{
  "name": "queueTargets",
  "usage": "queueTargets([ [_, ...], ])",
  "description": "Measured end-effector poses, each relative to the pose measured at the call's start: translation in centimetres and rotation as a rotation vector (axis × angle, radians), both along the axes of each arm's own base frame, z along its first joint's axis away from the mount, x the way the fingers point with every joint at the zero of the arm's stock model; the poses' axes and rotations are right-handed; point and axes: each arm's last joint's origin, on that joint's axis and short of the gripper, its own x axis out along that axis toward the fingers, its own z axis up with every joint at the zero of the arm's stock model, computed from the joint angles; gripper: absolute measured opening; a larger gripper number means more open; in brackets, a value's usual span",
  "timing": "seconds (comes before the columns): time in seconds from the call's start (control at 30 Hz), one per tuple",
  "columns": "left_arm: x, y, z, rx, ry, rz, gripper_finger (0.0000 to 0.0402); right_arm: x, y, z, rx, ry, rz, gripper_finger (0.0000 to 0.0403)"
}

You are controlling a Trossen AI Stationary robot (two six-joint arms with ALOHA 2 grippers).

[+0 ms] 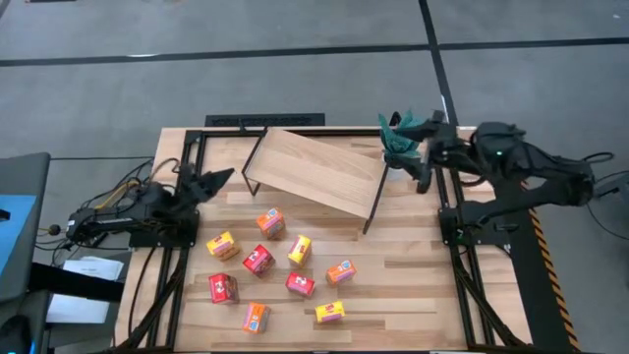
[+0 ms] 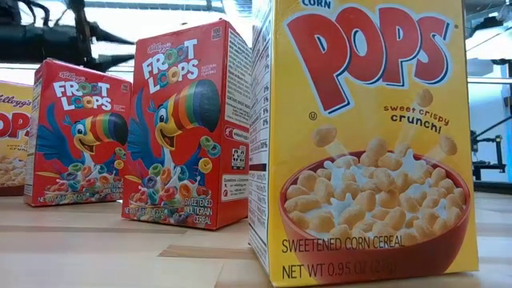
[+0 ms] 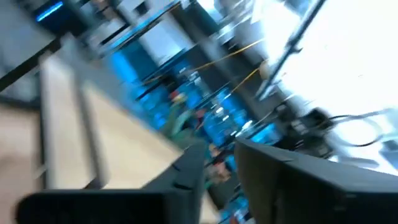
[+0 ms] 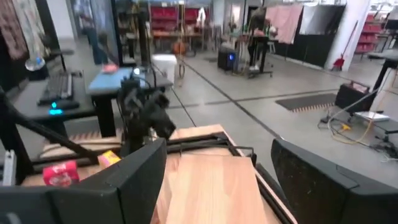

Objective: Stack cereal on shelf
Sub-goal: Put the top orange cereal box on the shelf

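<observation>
Several small cereal boxes (image 1: 270,222) in red, orange and yellow are scattered on the wooden table's near half. In the low view a yellow Corn Pops box (image 2: 368,136) and two red Froot Loops boxes (image 2: 192,128) stand upright on their bases. The shelf (image 1: 314,169), a light-wood board on thin black legs, stands askew at the table's far middle. My left gripper (image 1: 221,179) hovers at the table's left side, beside the shelf's left end, slightly open (image 3: 221,149) and empty. My right gripper (image 1: 398,138) is raised off the shelf's far right corner, open (image 4: 217,149) and empty, pointing level across the shelf (image 4: 211,186).
Black frame rails (image 1: 182,285) run along the table's left, right and far sides. Cables and a grey stand (image 1: 20,226) sit off the left edge. Striped tape (image 1: 545,256) marks the right edge. Bare wood lies between the boxes and the shelf.
</observation>
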Motion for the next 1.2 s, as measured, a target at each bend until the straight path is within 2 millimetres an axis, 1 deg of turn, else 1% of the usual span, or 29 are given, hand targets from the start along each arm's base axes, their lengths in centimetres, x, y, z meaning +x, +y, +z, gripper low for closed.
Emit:
queueTargets([
  [0.1,-0.5,-0.1,1.1,0.04,-0.096,-0.025,0.0153,1.7,0.1,0.4,-0.051,0.047,0.047,0.033],
  [0.23,-1.2,-0.4,3.3,0.085,-0.16,-0.089,0.0221,4.4,0.1,0.8,-0.103,0.092,0.074,0.0361],
  [0.33,-1.8,-0.6,5.1,0.121,-0.189,-0.123,0.026,6.5,0.1,1.0,-0.173,0.137,0.082,0.0385],
  [0.43,-2.4,-0.8,7.0,0.169,-0.169,-0.146,0.0287,8.7,0.1,0.6,-0.256,0.206,0.107,0.0397],
  [0.53,-2.9,-1.0,8.9,0.202,-0.108,-0.161,0.0298,11.2,0.2,0.0,-0.275,0.257,0.163,0.0391],
  [0.67,-3.1,-1.0,11.4,0.236,0.011,-0.155,0.03,14.6,-0.1,-0.8,-0.253,0.291,0.27,0.0379],
  [0.77,-3.1,-1.0,13.0,0.254,0.076,-0.148,0.03,17.0,-0.5,-1.2,-0.263,0.299,0.349,0.0376],
  [0.9,-3.0,-1.0,14.7,0.276,0.138,-0.141,0.03,19.8,-1.3,-1.6,-0.291,0.308,0.435,0.0376],
  [1.07,-2.9,-1.0,15.8,0.274,0.18,-0.157,0.03,22.7,-2.1,-2.4,-0.272,0.333,0.493,0.0376],
  [1.2,-3.0,-1.0,16.0,0.257,0.192,-0.161,0.03,25.2,-1.9,-4.2,-0.283,0.36,0.56,0.0373],
])
